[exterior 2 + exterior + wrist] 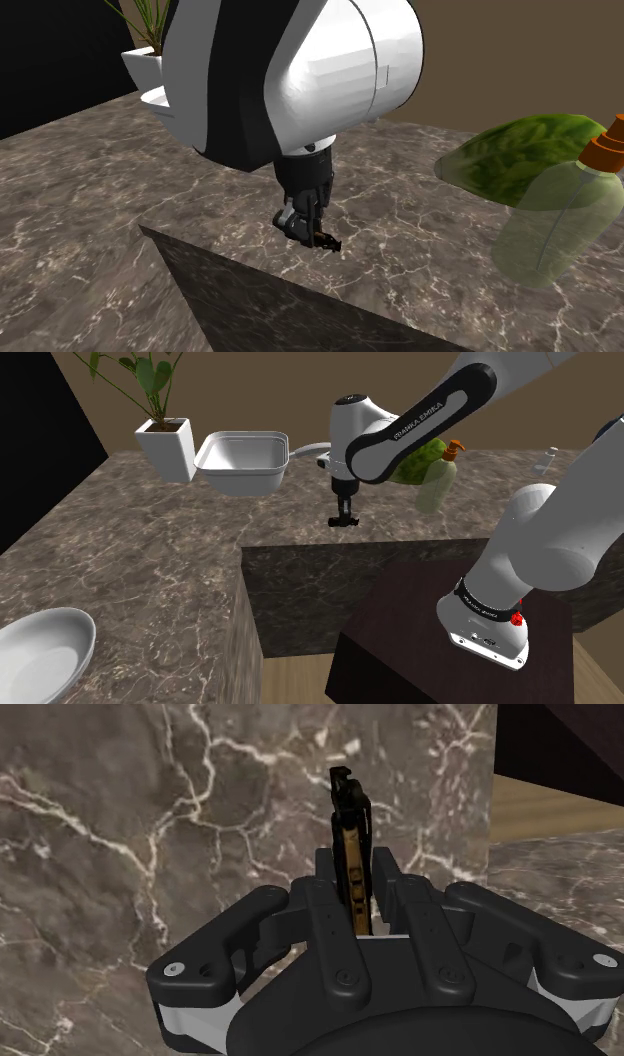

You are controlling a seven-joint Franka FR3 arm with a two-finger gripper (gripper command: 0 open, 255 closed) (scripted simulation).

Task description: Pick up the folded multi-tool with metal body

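The multi-tool (350,844) is a slim folded piece, black with a brass-coloured inner strip. My black gripper (352,894) is shut on it, and its far end sticks out beyond the fingertips. In the shoulder view the gripper (345,520) hangs just above the marble counter (150,572) near the inner corner of its edge. In the second exterior view the gripper (312,235) is a little above the counter (420,250) with the multi-tool (327,241) poking out sideways from its tips.
A white basin (242,460) and a white planter (168,447) stand at the back of the counter. A green leafy item (420,460) and a clear bottle with an orange cap (440,477) sit behind the arm. A white bowl (45,652) lies at the near left.
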